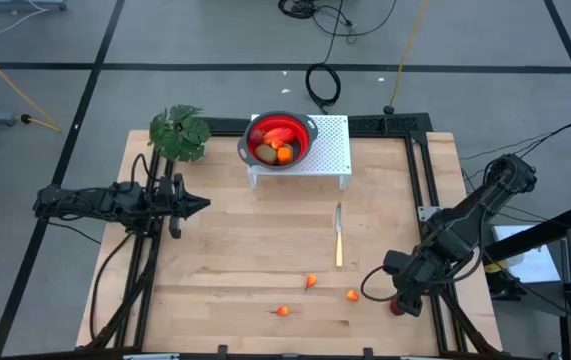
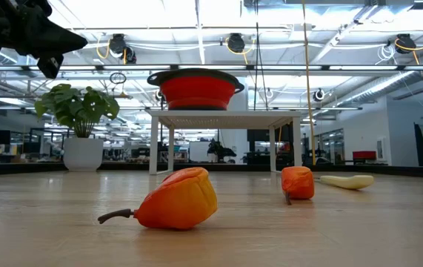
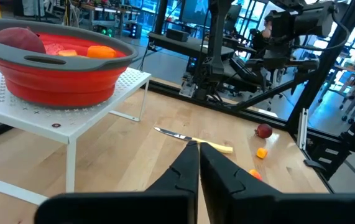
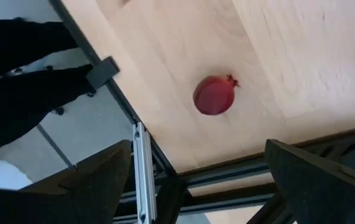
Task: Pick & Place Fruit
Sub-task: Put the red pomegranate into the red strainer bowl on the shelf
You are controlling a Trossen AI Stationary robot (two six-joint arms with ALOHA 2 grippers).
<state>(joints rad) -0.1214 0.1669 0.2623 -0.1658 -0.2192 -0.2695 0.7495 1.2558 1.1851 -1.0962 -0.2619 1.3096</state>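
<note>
The dark-red fruit (image 4: 214, 95) lies near the right front corner of the table (image 1: 235, 250), close to the metal edge rail, well away from the red bowl (image 1: 279, 139) that sits on the white stand (image 1: 330, 150) at the far side. It is round, with a small crown at one end, so it offers no real long axis to line up on. The right gripper (image 1: 401, 298) hangs directly over it with its jaws spread wide and nothing between them; in the right wrist view the fruit sits ahead of the gap between the two fingers, slightly toward one of them. A straight drop looks like the next move.

Three small orange fruits (image 1: 311, 281) lie scattered farther from the bowl than the knife (image 1: 339, 236) is.

The left gripper (image 1: 193, 205) waits clenched and empty beside the leafy plant (image 1: 179, 132), on the bowl's left and much farther from the dark-red fruit.
</note>
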